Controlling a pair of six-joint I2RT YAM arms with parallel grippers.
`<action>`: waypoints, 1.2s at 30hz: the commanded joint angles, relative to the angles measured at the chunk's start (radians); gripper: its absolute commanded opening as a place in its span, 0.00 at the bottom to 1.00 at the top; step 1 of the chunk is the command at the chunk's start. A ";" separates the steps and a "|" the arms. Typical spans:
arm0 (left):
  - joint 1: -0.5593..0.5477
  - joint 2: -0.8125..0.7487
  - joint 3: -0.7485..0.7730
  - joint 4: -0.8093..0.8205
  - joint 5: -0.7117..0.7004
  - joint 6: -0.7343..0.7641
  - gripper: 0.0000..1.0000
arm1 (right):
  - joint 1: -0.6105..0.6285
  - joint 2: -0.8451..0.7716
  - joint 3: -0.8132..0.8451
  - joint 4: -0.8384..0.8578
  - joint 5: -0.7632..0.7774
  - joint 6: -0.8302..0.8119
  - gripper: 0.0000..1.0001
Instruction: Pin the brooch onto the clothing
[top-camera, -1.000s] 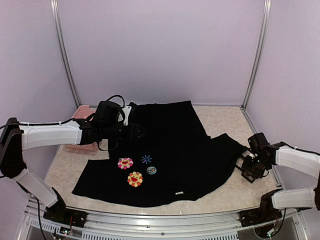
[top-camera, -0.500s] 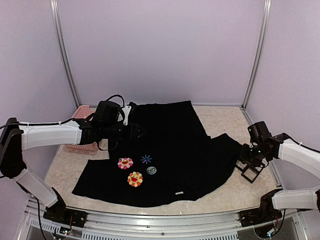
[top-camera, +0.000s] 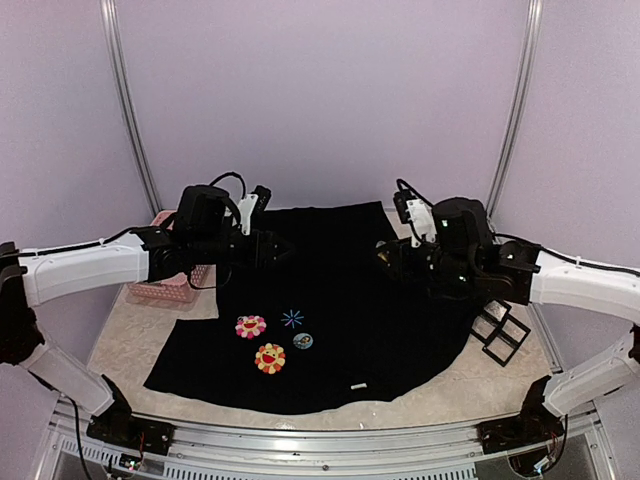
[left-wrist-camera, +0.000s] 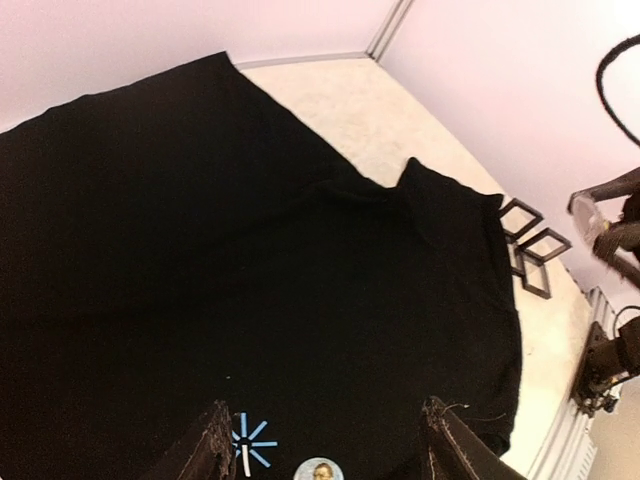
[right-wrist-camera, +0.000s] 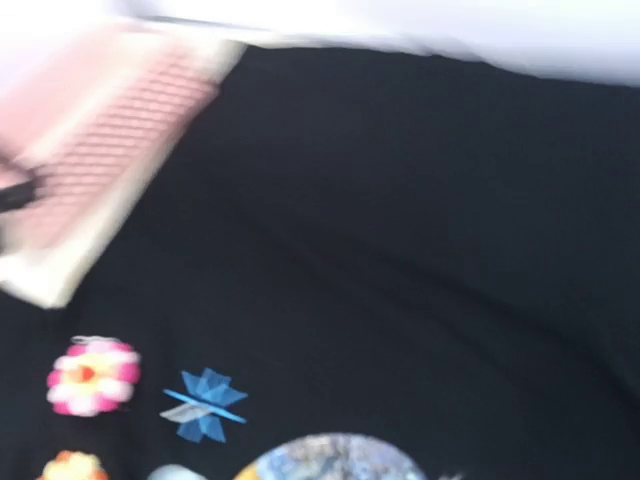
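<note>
The brooch (top-camera: 303, 341) lay on the clothing (top-camera: 370, 300), just beside the blue starburst (top-camera: 292, 318); whether its pin was through the cloth could not be told, but bringing over another round badge from the black frames seemed the step in hand. The left gripper (left-wrist-camera: 327, 420) hung above the clothing, fingers apart and empty; the right gripper (top-camera: 385, 253) hovered over its right side, partly closed on the other badge. The next move probably called for bringing that badge to the left gripper, up in the air.
</note>
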 joint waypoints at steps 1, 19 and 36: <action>0.006 -0.107 0.075 -0.028 0.148 -0.015 0.60 | 0.169 0.130 0.076 0.324 0.057 -0.416 0.40; -0.040 -0.137 0.185 -0.142 0.311 -0.036 0.55 | 0.333 0.330 0.213 0.591 0.143 -0.792 0.40; -0.046 -0.081 0.201 -0.150 0.350 -0.027 0.00 | 0.369 0.357 0.236 0.623 0.239 -0.856 0.38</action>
